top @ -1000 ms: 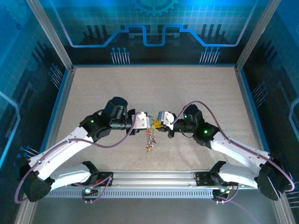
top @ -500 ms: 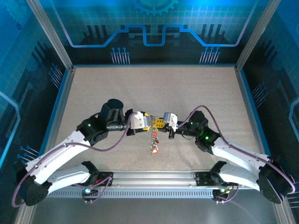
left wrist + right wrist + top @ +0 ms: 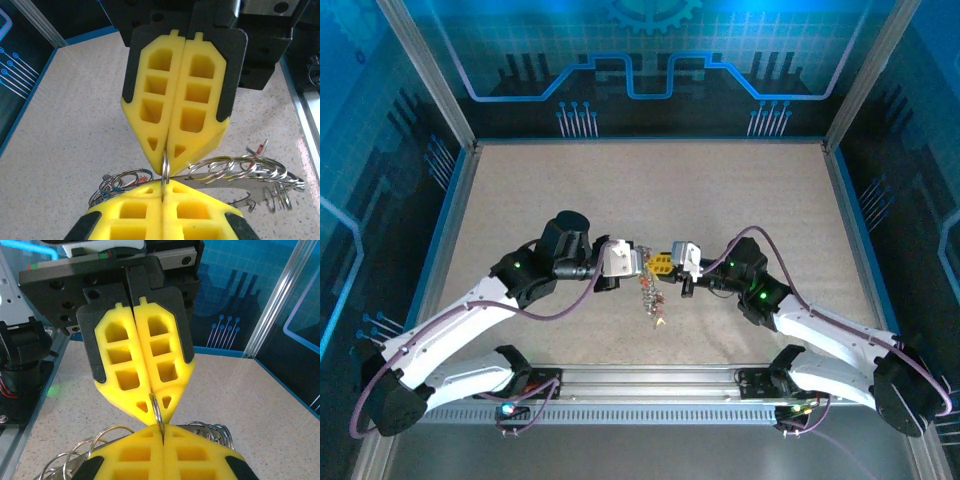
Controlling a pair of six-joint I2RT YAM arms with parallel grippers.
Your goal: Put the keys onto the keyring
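Observation:
My two grippers meet tip to tip above the middle of the table, left gripper (image 3: 636,263) and right gripper (image 3: 667,265). Both are shut on the same thin silvery keyring (image 3: 165,168), which stands edge-on between the two pairs of yellow fingers. In the left wrist view my left gripper (image 3: 164,189) is at the bottom and the right gripper (image 3: 168,159) faces it from above. In the right wrist view the keyring (image 3: 156,411) runs from my right gripper (image 3: 162,432) up into the left gripper (image 3: 155,405). The keys (image 3: 653,296) hang below as a bunch with small rings (image 3: 250,169) and a silver blade (image 3: 225,183).
The speckled beige table (image 3: 650,190) is walled by blue panels and metal posts. A metal rail (image 3: 650,380) carrying both arm bases runs along the near edge. Purple cables loop over each arm.
The left jaws parted slightly and closed on the ring again. The right gripper shifted a little to the right, and the hanging bunch swung under both grippers.

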